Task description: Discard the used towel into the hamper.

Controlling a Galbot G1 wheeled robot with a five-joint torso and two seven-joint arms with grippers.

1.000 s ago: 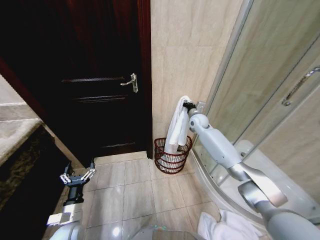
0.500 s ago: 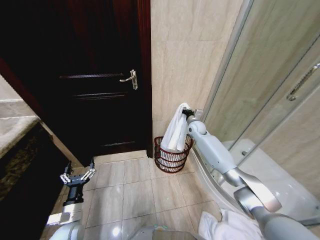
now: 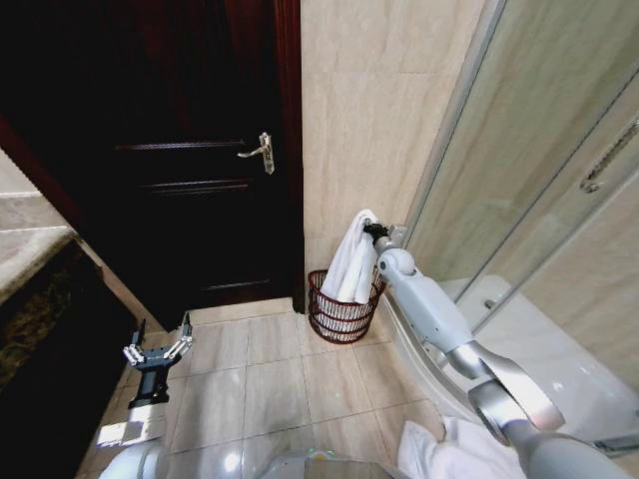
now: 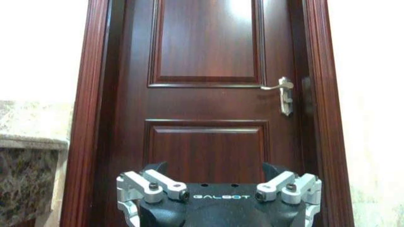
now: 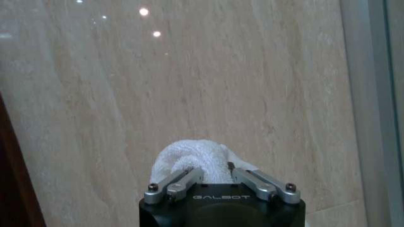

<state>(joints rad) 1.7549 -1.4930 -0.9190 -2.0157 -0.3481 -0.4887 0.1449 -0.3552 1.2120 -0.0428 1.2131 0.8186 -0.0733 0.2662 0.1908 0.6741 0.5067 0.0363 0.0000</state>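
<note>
The right tool is clamped on the top fold of the white towel, jaws nearly closed with the cloth bunched between them — the right wrist view shows the terry bulging past the fingers. The towel hangs from this grip, and its lower end appears to reach down inside the rim of the hamper, which stands on the floor against the far tiled wall, between the dark door on the left and the shower enclosure on the right. For a clean drop, keep the grip centred over the hamper opening, lower until most of the cloth is inside, then open fully — a release off-centre would likely drape the towel over the rim. The left tool is parked low at the near left, fingers spread and empty.
</note>
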